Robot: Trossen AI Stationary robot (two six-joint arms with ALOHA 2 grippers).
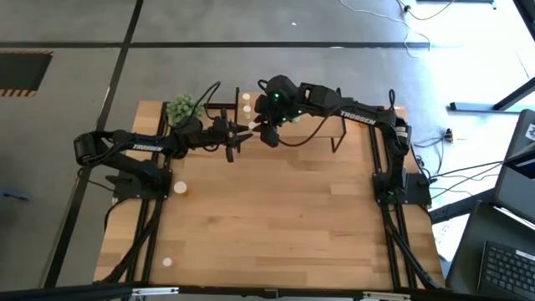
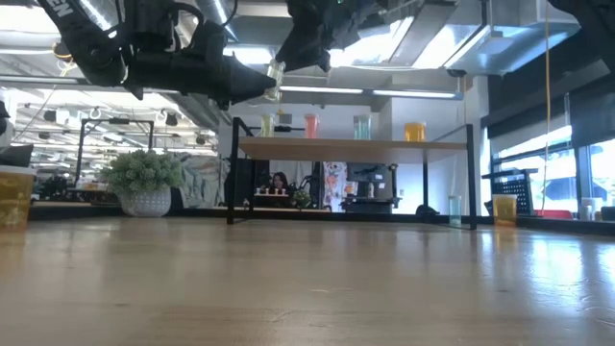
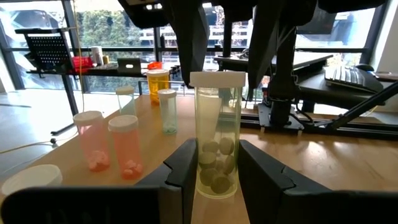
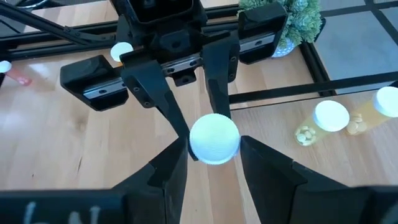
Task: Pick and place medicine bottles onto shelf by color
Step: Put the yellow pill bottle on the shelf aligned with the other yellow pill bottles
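A clear yellowish medicine bottle [image 3: 217,134] with a white cap [image 4: 214,138] hangs upright in the air just in front of the shelf [image 2: 356,147]. My left gripper [image 3: 216,171] reaches it from the table's left and is shut on it. My right gripper [image 4: 214,165] comes down from the right and is part open around its top. On the shelf stand yellowish [image 2: 267,125], red [image 2: 310,125], green [image 2: 361,127] and orange [image 2: 414,131] bottles, each on its base. My left gripper pinches the bottle's lower body [image 3: 200,168] between its two fingers, which come level from the table's left. The bottle stands upright in the hold, clear of the table. My right gripper has the bottle's white cap [image 4: 198,149] between its two fingers, slanting down from above and from the right.
A potted green plant [image 1: 184,109] stands at the far left beside the shelf. Two loose bottles stand on the table near the left arm's base [image 1: 180,189] and near the front left [image 1: 167,262]. Pink bottles [image 3: 127,146] stand on the shelf beside the held one.
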